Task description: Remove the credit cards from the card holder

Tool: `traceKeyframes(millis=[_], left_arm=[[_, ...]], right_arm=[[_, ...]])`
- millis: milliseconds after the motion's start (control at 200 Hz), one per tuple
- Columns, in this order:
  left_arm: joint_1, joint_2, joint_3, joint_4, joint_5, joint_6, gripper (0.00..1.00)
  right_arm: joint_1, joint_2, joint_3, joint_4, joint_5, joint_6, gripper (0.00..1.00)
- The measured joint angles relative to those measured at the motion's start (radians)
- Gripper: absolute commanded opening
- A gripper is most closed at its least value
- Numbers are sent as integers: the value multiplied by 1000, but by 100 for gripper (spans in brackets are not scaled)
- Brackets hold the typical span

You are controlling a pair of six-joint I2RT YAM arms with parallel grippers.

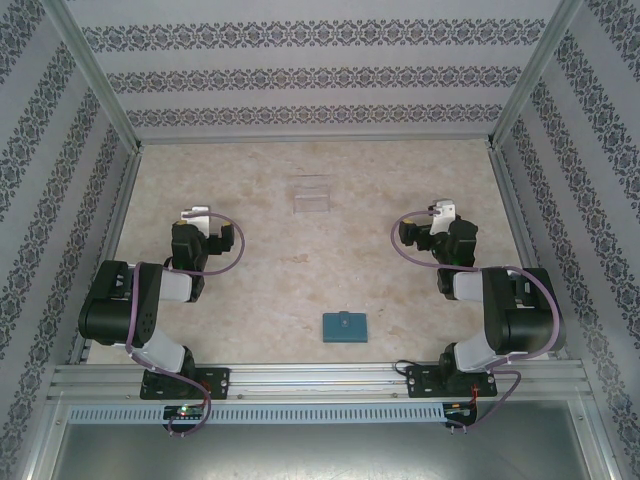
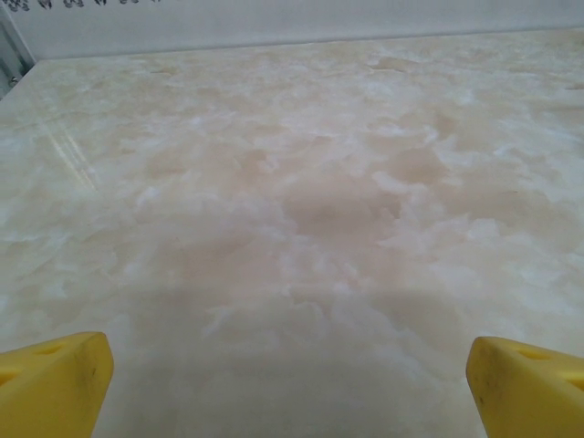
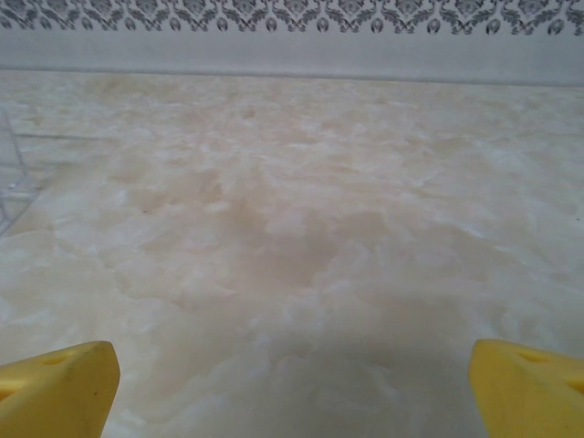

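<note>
The small teal fold-over card holder (image 1: 343, 327) is lying shut on the marbled beige bench (image 1: 270, 275) near its front edge, while the left pincer (image 2: 290, 388) and right pincer (image 3: 292, 388) are hovering wide open, well apart from it.

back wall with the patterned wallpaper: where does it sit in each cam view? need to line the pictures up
Top external: the back wall spans the top of the picture, beyond the far edge of the table.
Left wrist: the wall is a thin pale strip along the top edge, with a bit of pattern at the top left.
Right wrist: the wall is a band across the top, a pattern row above a plain lower part.
Shared landmark: the marbled table meeting that wall.
</note>
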Motion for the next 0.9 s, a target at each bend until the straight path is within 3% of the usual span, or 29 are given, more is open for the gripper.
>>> traceKeyframes(millis=[165,335,660,899], left_arm=[[0,-68,-8,-42,-32,-8,100],[0,-173,39,-162,-71,-19,99],[-1,-277,294,-594,-82,-178,96],[-13,-223,531,-930,31,-354,89]], right_arm=[[31,-42,11,-75,57,-1,98],[52,-124,106,-269,98,0,98],[122,-232,263,-672,150,76,94],[177,-231,376,-927,148,242,82]])
